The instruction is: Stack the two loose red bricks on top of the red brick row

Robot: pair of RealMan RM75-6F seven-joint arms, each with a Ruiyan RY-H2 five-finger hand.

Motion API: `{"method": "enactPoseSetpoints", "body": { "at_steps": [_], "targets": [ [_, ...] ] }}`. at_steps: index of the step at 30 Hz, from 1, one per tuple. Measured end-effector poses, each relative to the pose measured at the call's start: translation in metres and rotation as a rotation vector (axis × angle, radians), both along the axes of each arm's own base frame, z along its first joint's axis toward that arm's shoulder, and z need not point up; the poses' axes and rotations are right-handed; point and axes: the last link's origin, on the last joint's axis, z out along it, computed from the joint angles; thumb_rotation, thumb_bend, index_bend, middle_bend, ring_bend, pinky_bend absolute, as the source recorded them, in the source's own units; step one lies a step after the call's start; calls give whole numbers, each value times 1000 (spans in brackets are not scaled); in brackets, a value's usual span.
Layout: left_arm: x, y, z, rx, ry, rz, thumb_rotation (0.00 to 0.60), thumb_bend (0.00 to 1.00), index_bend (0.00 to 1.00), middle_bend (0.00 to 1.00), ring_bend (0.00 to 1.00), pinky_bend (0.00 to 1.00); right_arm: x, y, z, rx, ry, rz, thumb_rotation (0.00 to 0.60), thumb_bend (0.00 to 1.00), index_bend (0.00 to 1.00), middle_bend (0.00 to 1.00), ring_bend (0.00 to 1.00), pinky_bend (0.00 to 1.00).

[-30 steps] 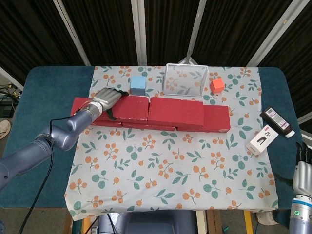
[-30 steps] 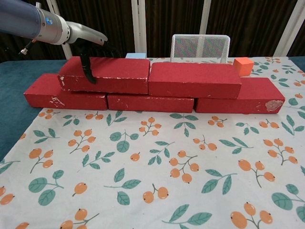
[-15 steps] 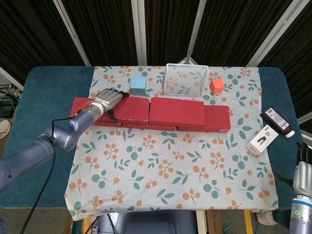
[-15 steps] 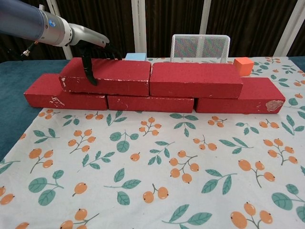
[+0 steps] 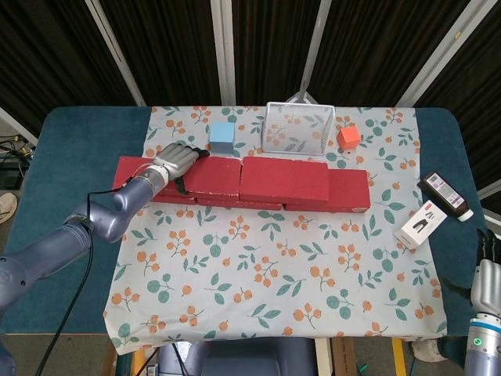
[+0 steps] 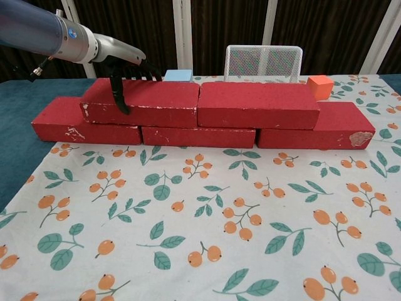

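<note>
Three red bricks form the bottom row [image 6: 84, 127] [image 5: 348, 189] across the cloth. Two more red bricks lie end to end on top of it: the upper left brick [image 6: 150, 103] [image 5: 213, 174] and the upper right brick [image 6: 257, 105] [image 5: 283, 178], which touch. My left hand [image 6: 123, 68] [image 5: 178, 158] holds the left end of the upper left brick, with the thumb down its front face and the fingers spread over its top. My right hand [image 5: 485, 276] hangs low off the table's right front corner, far from the bricks; its fingers are too small to read.
Behind the bricks stand a light blue cube [image 5: 222, 135], a white wire mesh basket [image 5: 299, 127] and an orange cube [image 5: 348, 137]. A dark bottle [image 5: 445, 196] and a white box [image 5: 420, 224] lie at the right edge. Floral cloth [image 5: 266, 274] covers the front.
The upper left brick has slid a little to the right under my left hand. The hand's fingers have stayed over the brick's top.
</note>
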Motion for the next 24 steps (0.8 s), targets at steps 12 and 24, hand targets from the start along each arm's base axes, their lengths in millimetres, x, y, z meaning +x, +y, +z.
{"method": "enactPoseSetpoints", "body": {
  "at_steps": [12,24],
  "targets": [
    [1,1,4,1,4,16,600,124,293,242,191,213,0,0,-1,-1,0,2,600,55,0,19,0,0],
    [-1,2,3,12,24,18,600,71,269,227,186,213,0,0,-1,-3,1,-1,600,54,0,19,0,0]
  ]
}}
